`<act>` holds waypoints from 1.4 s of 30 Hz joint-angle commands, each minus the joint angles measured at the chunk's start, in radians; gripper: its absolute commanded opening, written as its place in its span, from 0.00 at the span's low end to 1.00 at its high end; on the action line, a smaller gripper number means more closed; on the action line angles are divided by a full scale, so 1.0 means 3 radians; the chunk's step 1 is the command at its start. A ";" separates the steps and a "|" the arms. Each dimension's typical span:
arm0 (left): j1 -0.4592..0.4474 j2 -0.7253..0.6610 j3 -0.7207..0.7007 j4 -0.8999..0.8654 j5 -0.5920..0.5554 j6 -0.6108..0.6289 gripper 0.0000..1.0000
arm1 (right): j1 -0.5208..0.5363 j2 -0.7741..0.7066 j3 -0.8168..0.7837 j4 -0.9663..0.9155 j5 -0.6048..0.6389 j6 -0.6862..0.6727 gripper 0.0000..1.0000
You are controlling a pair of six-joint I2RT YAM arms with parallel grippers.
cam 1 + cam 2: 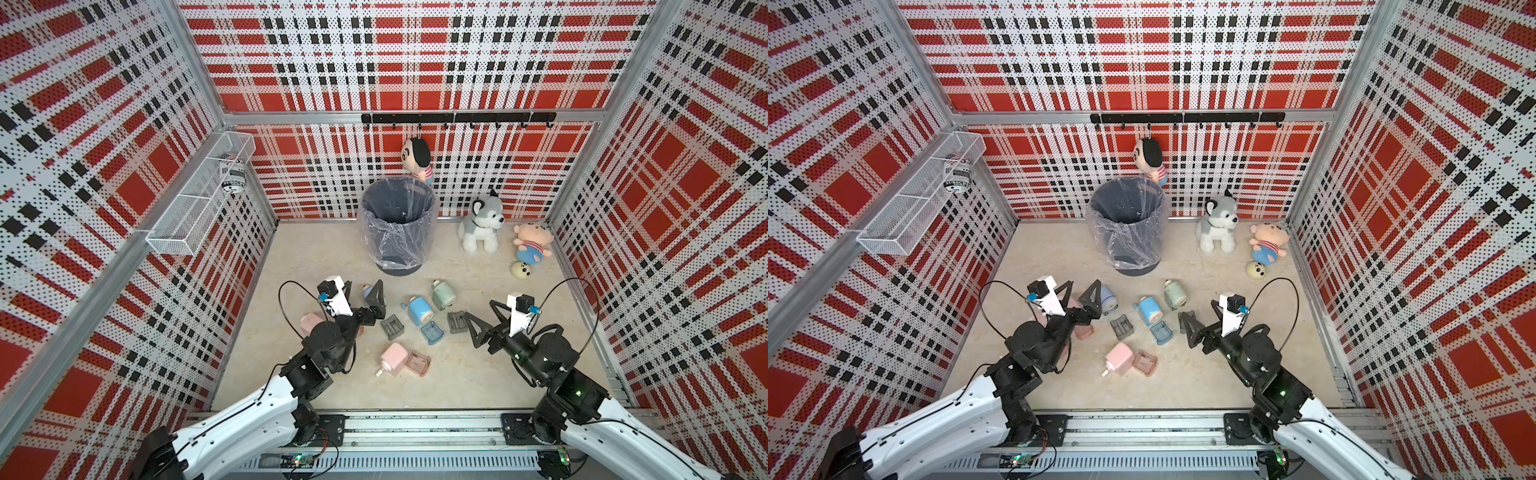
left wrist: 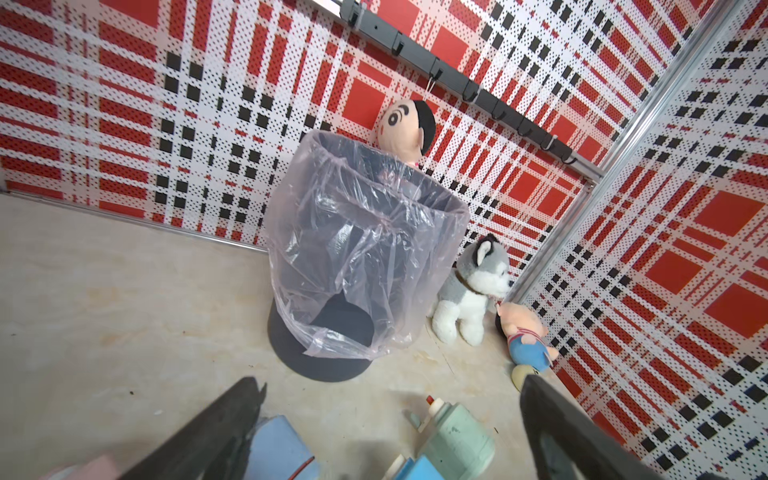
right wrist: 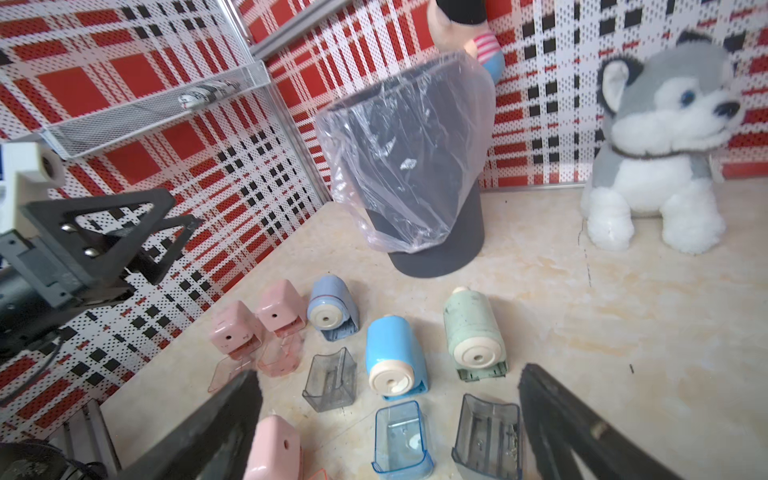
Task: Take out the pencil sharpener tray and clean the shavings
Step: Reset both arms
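Observation:
Several pencil sharpeners lie on the floor, among them a blue one point(image 1: 419, 311), a green one point(image 1: 442, 294) and a pink one point(image 1: 395, 358). Pulled-out trays rest beside them: two grey point(image 1: 392, 326) point(image 3: 486, 436), a blue point(image 3: 401, 436) and three pink point(image 1: 417, 363). Dark flecks show in the grey tray by my right gripper point(image 1: 480, 312) point(image 3: 388, 374), which hangs open and empty over it. My left gripper point(image 1: 362, 291) point(image 2: 390, 382) hangs open above a periwinkle sharpener point(image 2: 278, 449). The plastic-lined dark bin point(image 1: 399, 224) stands behind.
A plush husky point(image 1: 482, 224), a doll point(image 1: 532, 243) and a small yellow head point(image 1: 521, 270) sit at the back right. Another doll point(image 1: 417, 158) hangs from the hook rail point(image 1: 457, 118). A wire basket point(image 1: 199, 199) juts from the left wall.

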 commanded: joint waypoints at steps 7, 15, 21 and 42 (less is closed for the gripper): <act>0.0569 0.0142 0.0551 -0.0689 -0.0186 0.0027 0.98 | -0.0022 0.0847 0.0916 -0.0438 0.0319 -0.0835 1.00; 0.1781 0.0228 0.0323 -0.0456 0.0228 -0.0070 0.98 | -0.0666 0.1564 0.1160 0.0161 0.0294 -0.1185 1.00; 0.2511 0.0164 -0.0347 0.0343 0.0570 0.0095 0.98 | -0.1314 0.1532 0.0763 0.0630 0.0204 -0.1042 1.00; 0.2684 0.1332 -0.1060 0.2214 0.0552 0.0728 0.98 | -0.2591 0.2281 -0.0757 0.3113 0.0166 -0.0408 1.00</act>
